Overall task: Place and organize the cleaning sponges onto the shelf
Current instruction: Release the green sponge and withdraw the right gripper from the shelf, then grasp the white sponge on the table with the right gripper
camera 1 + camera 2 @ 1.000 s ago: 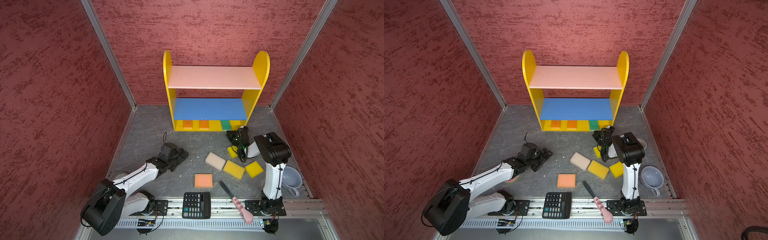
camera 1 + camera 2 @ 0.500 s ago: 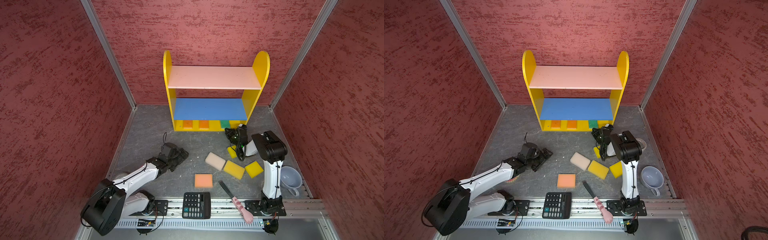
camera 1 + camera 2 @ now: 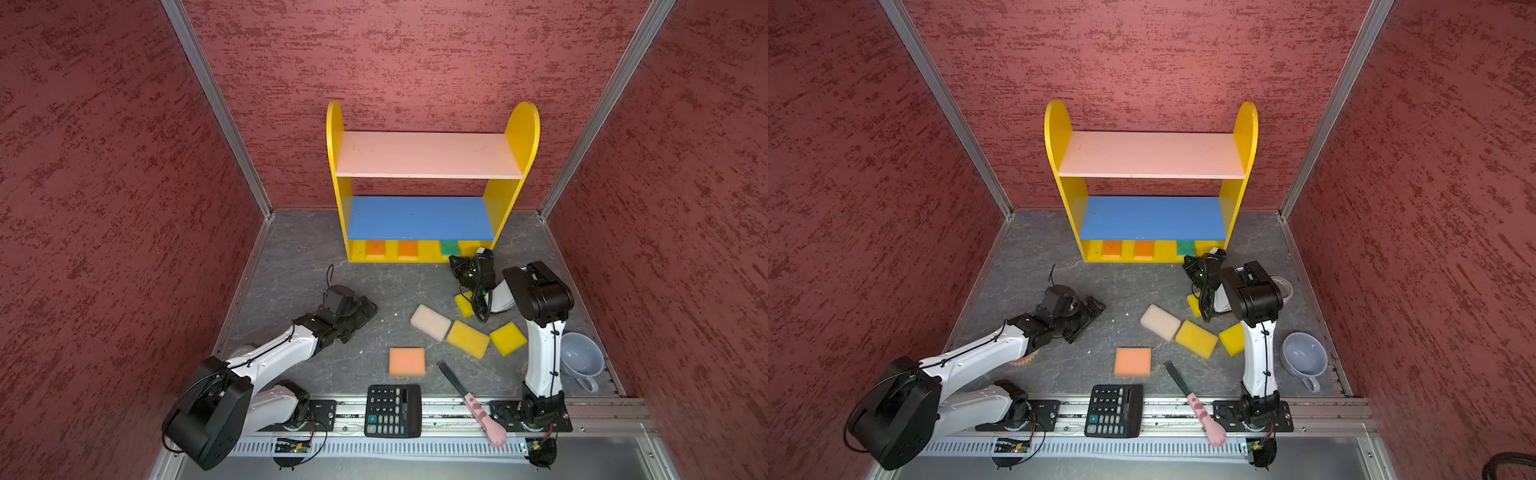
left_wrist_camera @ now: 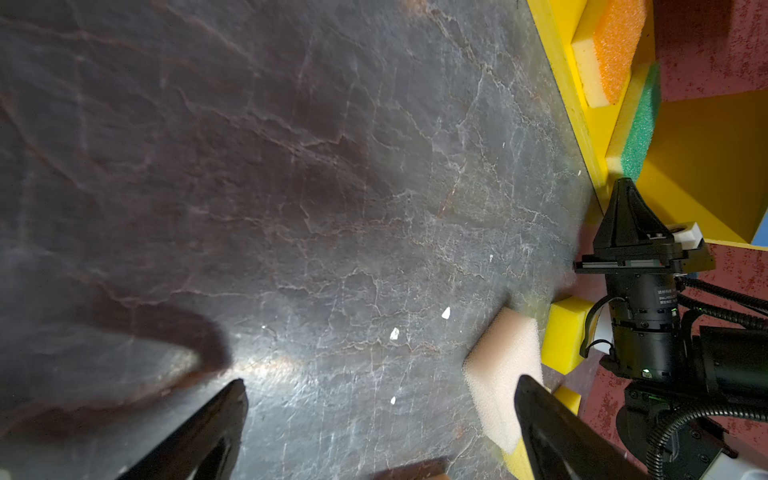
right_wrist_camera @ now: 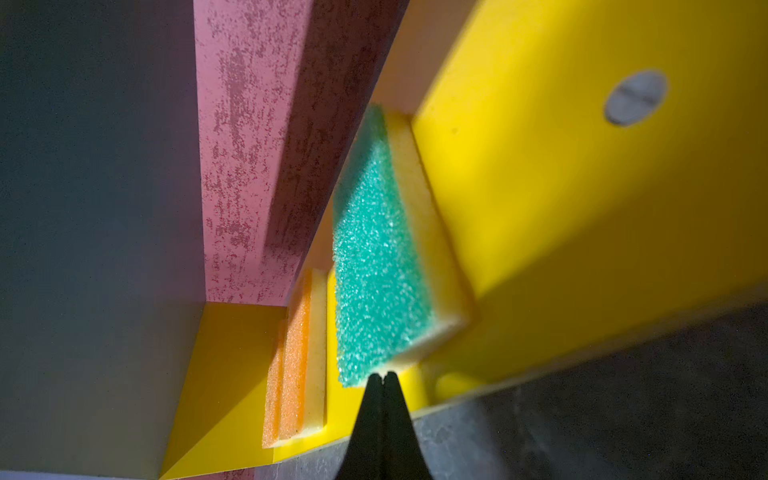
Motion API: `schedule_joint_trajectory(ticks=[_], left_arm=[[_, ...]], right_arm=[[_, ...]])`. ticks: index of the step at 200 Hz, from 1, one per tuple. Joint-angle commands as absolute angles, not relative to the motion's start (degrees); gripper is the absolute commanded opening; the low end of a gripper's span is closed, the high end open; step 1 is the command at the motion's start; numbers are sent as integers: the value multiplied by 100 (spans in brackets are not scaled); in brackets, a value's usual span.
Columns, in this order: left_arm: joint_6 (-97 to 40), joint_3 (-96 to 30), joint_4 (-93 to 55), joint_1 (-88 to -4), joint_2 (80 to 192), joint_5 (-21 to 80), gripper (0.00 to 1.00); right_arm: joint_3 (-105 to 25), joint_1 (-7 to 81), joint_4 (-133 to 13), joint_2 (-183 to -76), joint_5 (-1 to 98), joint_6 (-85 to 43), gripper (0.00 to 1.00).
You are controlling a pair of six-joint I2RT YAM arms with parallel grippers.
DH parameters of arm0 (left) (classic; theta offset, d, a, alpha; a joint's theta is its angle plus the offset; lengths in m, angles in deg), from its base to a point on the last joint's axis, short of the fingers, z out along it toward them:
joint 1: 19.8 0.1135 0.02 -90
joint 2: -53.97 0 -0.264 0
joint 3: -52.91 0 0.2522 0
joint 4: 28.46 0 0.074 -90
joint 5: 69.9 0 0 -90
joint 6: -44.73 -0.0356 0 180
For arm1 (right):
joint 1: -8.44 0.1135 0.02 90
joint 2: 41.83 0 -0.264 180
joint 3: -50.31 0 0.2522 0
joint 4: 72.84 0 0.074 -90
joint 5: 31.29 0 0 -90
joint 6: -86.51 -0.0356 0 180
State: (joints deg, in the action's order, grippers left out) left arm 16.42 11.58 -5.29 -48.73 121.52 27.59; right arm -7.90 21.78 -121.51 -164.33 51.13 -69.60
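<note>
Fingers of the right gripper pressed together, nothing between them; tips at near edge of green-topped yellow foam sponge, which lies on bottom board of yellow three-tier shelf; left gripper fingers spread wide, cream rectangular foam sponge just beside one finger.

White arm links, boxy black joint housings, looped black cables, tapered black pincer fingers, green status light

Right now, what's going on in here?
A two-armed robot is shelving sponges. The right fingers, shut, sit at a corner of the green sponge on the bottom board of the shelf, beside two orange sponges. The left fingers hang open over the table near the cream sponge. Nearby lie yellow sponges and a peach sponge.
</note>
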Motion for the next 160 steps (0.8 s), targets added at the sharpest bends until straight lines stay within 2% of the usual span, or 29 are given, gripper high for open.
schedule_joint_trajectory(ticks=[1,32,80,94,115,141,160], left_arm=[[1530,941,-514,-4889,12191,2712,100],[1317,706,-486,-4880,12341,2687,100],[1096,378,-625,-4888,12692,2832,100],[1047,360,-706,-4888,12719,2898,94],[995,301,-801,-4889,12772,2994,86],[1010,275,-968,-4914,12920,3108,77],[1046,248,-1039,-4933,13037,3183,71]], right_arm=[[-429,2171,-11584,-16211,4958,-6928,0],[10,2174,-11153,-15347,4791,-6458,0],[650,2246,-9592,-13562,4875,-5394,0],[656,2336,-8984,-13079,4962,-4978,2],[340,2574,-7939,-12622,4954,-4182,10],[-80,3067,-6813,-12542,4973,-3156,29],[-271,3446,-6232,-12538,4938,-2620,39]])
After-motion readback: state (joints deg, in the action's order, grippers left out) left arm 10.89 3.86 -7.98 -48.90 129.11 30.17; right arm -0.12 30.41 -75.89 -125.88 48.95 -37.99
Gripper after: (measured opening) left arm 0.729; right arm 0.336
